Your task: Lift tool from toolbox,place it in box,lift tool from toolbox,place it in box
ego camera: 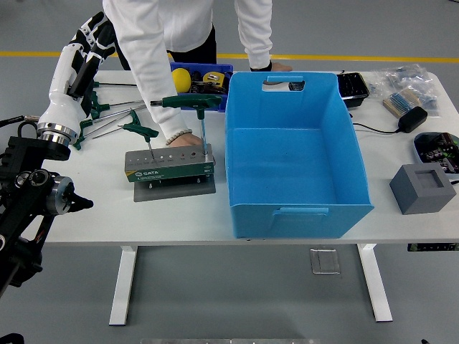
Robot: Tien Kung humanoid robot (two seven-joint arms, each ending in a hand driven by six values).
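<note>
The left hand (93,32) is hovering near the table's far left corner, well apart from the toolbox (169,165); its fingers are open. Two T-handle tools (190,102) are standing in the toolbox beside the empty blue box (294,154). A person's hand (185,140) is bracing the toolbox. Approach from above, grasp the crossbar, lift vertically.

Person (179,29) visible only below the shoulders, one hand (188,140) half hidden behind the toolbox (169,165), left hand (92,32) blurred
</note>
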